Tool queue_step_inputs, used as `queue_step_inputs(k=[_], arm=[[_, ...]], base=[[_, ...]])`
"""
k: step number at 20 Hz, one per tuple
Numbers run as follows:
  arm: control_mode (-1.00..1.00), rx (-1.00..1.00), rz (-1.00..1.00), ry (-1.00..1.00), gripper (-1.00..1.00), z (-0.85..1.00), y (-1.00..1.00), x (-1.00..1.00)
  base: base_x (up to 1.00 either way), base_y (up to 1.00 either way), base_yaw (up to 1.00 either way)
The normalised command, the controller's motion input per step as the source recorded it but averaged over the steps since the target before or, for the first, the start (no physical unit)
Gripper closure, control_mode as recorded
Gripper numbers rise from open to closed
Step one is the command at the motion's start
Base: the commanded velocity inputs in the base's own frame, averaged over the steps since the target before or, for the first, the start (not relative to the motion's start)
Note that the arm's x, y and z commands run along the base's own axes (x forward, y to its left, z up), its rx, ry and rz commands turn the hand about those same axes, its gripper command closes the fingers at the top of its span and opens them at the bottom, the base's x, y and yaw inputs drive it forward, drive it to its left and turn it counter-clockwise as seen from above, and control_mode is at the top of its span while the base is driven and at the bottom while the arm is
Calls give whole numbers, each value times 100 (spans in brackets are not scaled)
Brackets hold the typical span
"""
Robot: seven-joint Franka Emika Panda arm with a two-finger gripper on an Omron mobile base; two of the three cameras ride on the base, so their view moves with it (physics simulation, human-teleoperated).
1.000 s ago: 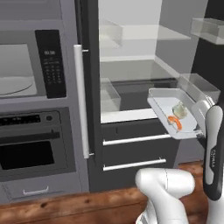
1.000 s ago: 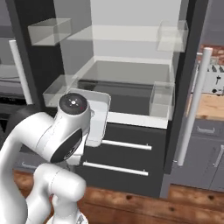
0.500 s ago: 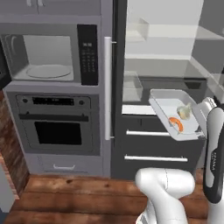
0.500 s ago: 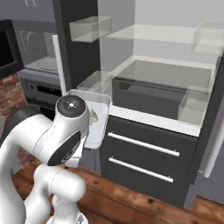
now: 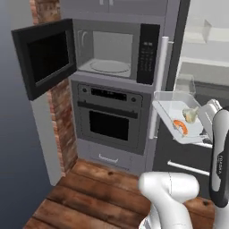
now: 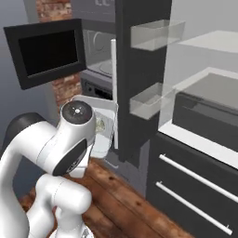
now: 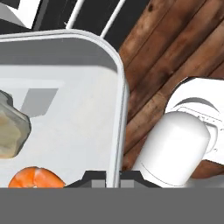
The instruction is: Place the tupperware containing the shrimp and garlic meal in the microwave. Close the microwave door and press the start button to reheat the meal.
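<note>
At the right middle of the left base view you have the shallow clear rectangular tupperware (image 5: 179,117) held up in the air, tilted a little, with the small curved orange shrimp (image 5: 180,126) and the whitish garlic bulb (image 5: 190,115) lying inside it. The hand view shows the two-finger gripper (image 7: 113,177) with its dark tips on either side of the tray's rim, so you are pinching the rim.

My reading is that the carry is under way and nothing else is finished: the tray is not yet in the built-in grey microwave (image 5: 116,51), which sits in the upper middle of that view with its round glass turntable (image 5: 109,67) bare. The black-framed microwave door with the dark window (image 5: 44,56) stands swung wide to the upper left, so closing it and pressing start on the tall black keypad panel (image 5: 146,53) are both left.

Watch what lies between: the tall pale vertical fridge handle (image 5: 159,85) stands just beside the tray's near corner. Below the microwave sits the grey oven with a horizontal handle (image 5: 112,118); a red brick wall strip (image 5: 60,120) runs down under the open door.
</note>
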Motion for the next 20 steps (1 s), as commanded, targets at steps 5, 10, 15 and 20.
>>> queue_step_inputs(k=[5,10,15,20], arm=[[100,0,0,0,100,0,0,0],[100,0,0,0,100,0,0,0],[100,0,0,0,100,0,0,0],[100,0,0,0,100,0,0,0]], base=[[6,80,28],[37,70,-1],[44,52,-25],[43,44,-30]])
